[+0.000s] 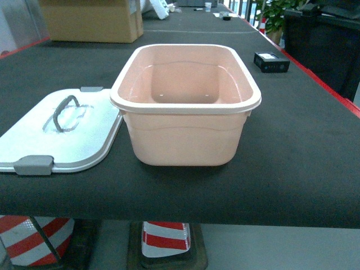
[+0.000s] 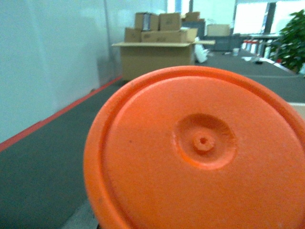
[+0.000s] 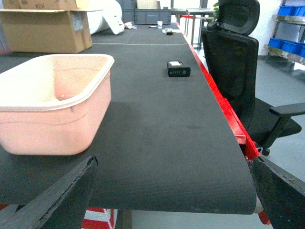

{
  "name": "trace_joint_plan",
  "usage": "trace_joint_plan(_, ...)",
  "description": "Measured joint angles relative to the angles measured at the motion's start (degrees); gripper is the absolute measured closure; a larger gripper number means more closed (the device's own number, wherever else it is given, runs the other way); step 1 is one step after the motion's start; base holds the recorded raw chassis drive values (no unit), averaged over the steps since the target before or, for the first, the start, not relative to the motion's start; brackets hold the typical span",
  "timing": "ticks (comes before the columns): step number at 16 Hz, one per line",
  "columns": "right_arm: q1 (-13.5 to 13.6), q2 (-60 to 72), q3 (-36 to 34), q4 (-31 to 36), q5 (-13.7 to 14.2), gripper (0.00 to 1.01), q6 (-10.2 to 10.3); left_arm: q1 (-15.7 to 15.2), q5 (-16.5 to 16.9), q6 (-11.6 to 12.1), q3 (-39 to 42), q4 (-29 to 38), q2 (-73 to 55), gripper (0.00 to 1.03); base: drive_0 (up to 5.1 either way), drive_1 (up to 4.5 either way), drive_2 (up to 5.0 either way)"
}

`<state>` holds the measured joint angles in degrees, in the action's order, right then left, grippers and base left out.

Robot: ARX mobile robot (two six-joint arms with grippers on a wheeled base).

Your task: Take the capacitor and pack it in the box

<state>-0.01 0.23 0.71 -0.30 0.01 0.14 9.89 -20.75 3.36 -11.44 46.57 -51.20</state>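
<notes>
The box [image 1: 185, 107] stands open and empty on the black table [image 1: 304, 152], its lid [image 1: 62, 132] flat just beside it on the left. A small black device [image 1: 271, 61] lies well apart, behind on the right. The right gripper [image 3: 171, 191] is spread, gripping nothing. The left wrist view shows an orange disc [image 2: 200, 152]; I cannot tell the left gripper's state.

Even indoor light, soft foreground blur

The peach-pink box [image 1: 185, 107] is sitting upright and open near the surface's front edge, its white lid [image 1: 59, 132] lying flat, touching it at 9 o'clock.
</notes>
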Motion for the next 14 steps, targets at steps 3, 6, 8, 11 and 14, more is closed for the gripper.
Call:
trace_joint_plan(3,0.0,0.0,0.0,0.0,0.0,0.03,0.0,4.7,7.3,-0.5,-19.1,6.3,-26.6,0.59,0.0,0.0,0.0)
trace_joint_plan(6,0.0,0.0,0.0,0.0,0.0,0.03,0.0,9.6,10.8,-2.6,-41.5,-3.7,-47.5,0.59,0.0,0.0,0.0)
trace_joint_plan(8,0.0,0.0,0.0,0.0,0.0,0.03,0.0,12.3,12.7,-4.0,-55.9,-11.4,-57.3,0.59,0.0,0.0,0.0)
trace_joint_plan(11,0.0,0.0,0.0,0.0,0.0,0.03,0.0,14.0,14.1,-5.3,-66.6,-15.0,-65.3,0.39,0.0,0.0,0.0)
trace_joint_plan(14,0.0,0.0,0.0,0.0,0.0,0.03,0.0,12.2,14.0,-4.2,-61.5,-11.7,-61.5,0.03,0.0,0.0,0.0)
